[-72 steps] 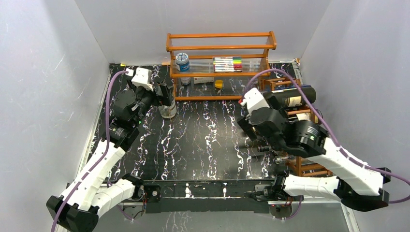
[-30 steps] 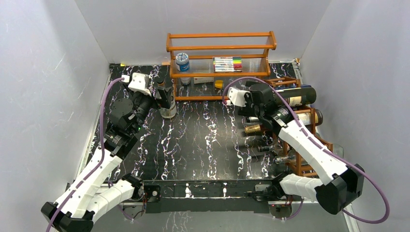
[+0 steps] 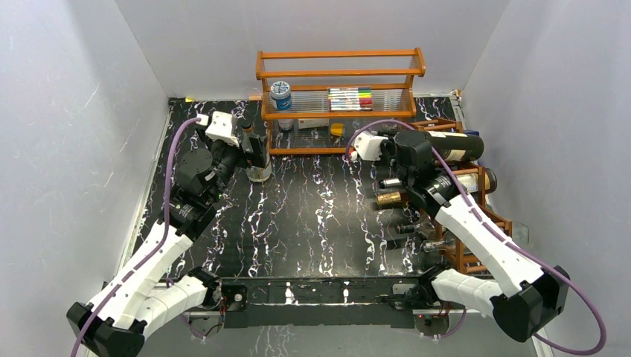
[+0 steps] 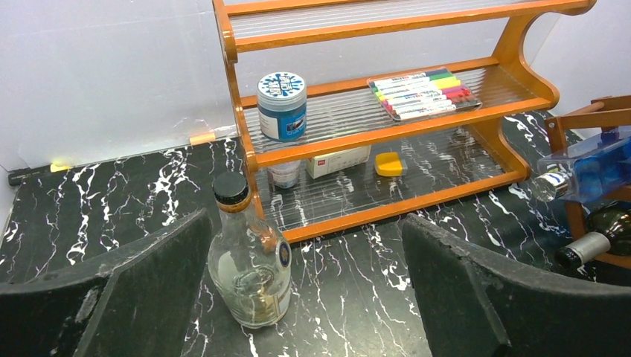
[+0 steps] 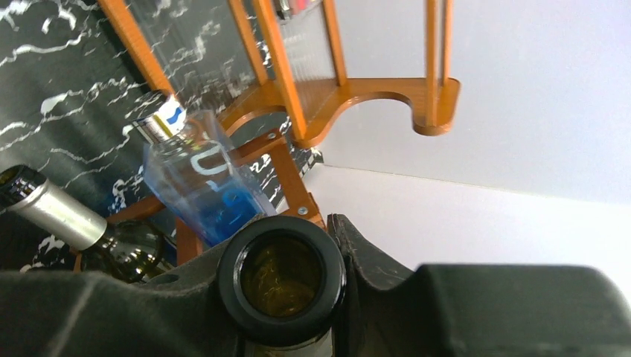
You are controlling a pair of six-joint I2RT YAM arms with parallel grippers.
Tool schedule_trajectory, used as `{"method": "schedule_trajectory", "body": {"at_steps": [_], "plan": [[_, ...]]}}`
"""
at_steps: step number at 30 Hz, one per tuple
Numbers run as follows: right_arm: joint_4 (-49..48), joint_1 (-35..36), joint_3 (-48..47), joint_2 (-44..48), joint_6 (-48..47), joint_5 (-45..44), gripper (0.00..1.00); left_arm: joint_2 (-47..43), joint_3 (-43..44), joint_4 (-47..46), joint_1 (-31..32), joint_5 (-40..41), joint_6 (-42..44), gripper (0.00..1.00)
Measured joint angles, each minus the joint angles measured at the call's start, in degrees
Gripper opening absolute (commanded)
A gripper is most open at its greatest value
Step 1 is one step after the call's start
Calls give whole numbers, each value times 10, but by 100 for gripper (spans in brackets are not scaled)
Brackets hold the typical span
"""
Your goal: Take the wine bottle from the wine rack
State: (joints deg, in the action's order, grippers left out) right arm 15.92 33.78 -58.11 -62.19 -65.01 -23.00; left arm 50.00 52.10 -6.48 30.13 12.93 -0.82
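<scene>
The wine bottle [image 3: 452,145], dark glass with a pale label, lies across the top of the reddish-brown wine rack [image 3: 463,260] at the right. My right gripper [image 3: 408,151] is at the bottle's neck end. In the right wrist view its black fingers [image 5: 372,260] press on both sides of the bottle's round dark mouth [image 5: 283,277], so the right gripper [image 5: 286,286] is shut on it. My left gripper [image 4: 309,290] stands wide open at the back left in front of a clear upright bottle [image 4: 249,260], which is close to the left finger.
More bottles lie in the rack: a blue-tinted clear one [image 5: 201,186], a dark one with a silver cap [image 5: 52,208] and a gold-capped neck [image 3: 387,198]. The orange shelf [image 3: 338,74] at the back holds a blue jar [image 3: 280,94] and markers [image 3: 350,98]. Grey walls close in both sides.
My right gripper has gone from open to shut round the wine bottle's neck end, shifting towards the back. The left arm has barely moved and stays open.
</scene>
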Motion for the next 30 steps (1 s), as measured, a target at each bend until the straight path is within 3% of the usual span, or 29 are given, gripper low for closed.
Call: {"method": "schedule_trajectory", "body": {"at_steps": [8, 17, 21, 30], "plan": [[-17, 0, -48, 25, 96, -17, 0, 12, 0, 1, 0, -1, 0, 98], [-4, 2, -197, -5, 229, -95, 0, 17, 0, 1, 0, -1, 0, 98], [46, 1, -262, -18, 284, -110, 0, 23, 0, 2, 0, -2, 0, 98], [180, 1, -391, -29, 426, -12, 0, 17, 0, 3, 0, 9, 5, 98]]}}
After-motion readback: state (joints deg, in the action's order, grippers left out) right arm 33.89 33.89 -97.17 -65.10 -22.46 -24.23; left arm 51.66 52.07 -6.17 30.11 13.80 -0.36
